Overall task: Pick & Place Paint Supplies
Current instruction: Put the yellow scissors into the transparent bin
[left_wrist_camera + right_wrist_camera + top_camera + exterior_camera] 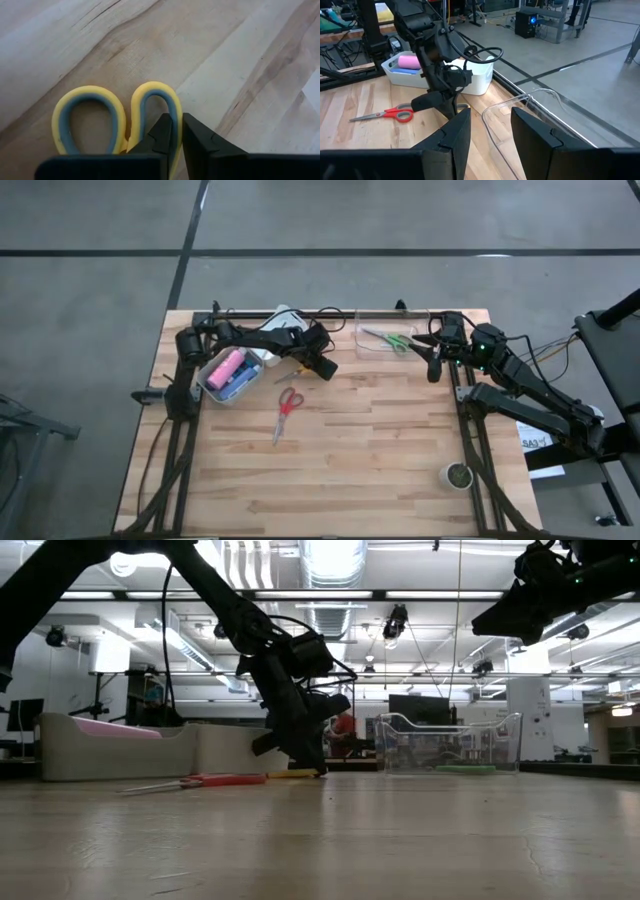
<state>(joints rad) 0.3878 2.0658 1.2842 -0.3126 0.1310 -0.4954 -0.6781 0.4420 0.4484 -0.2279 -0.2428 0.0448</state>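
Observation:
A white bin (212,385) near the table's far left holds a pink bottle (228,366) and a blue-and-white tube (243,378); both also show in the right wrist view, the bottle (410,61) above the tube (406,71). I see no paintbrushes and no dark blue bottle. My left gripper (322,367) is down at the table right of the bin, shut on yellow-handled scissors (100,117) that lie flat on the wood (295,773). My right gripper (490,135) is open and raised over the right edge of a clear container (388,342). My left gripper pinches the yellow scissors by the rim of one handle loop (176,107), on that loop's outer side, between its two fingers (162,132). It comes down from above at a slant (300,752). The scissors lie on the table.
Red-handled scissors (287,408) lie on the table in front of the bin, blades toward the near edge. Green-handled scissors (392,340) lie inside the clear container. A small round tin (457,475) stands near the right edge. People and furniture show in the room behind.

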